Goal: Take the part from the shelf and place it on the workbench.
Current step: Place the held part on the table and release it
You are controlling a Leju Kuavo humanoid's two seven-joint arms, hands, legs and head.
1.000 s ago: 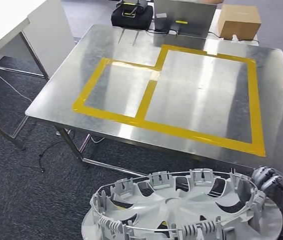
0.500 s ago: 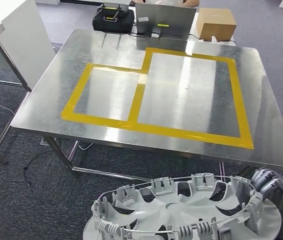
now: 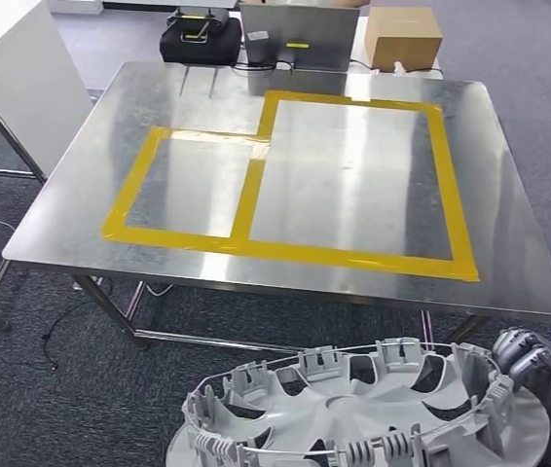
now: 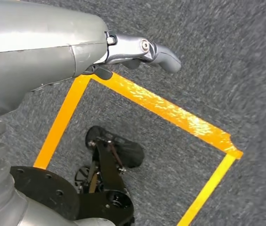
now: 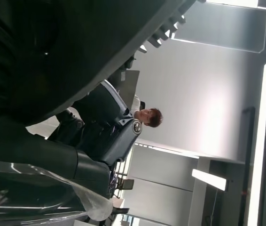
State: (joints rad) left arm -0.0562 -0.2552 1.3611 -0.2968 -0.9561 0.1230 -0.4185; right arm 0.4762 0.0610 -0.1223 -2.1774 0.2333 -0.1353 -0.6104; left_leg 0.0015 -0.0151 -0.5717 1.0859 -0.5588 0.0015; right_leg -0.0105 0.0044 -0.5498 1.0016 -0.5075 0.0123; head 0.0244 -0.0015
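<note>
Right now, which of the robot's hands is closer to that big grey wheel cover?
The right. The right hand grips the wheel cover at its rim. The left hand hangs over the carpet, near yellow floor tape, with no cover by it.

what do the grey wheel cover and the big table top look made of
Grey round wheel cover: likely moulded plastic, matte, with thin ribs and clips around its rim. Large table top: apparently sheet metal, perhaps stainless steel, brushed and glossy, reflecting light in streaks.

A steel workbench [image 3: 522, 243] is standing on grey carpet [image 3: 37, 389], yellow tape [image 3: 287, 251] outlining two rectangles, a cardboard box [image 3: 402, 37] sitting at its one o'clock edge.
</note>
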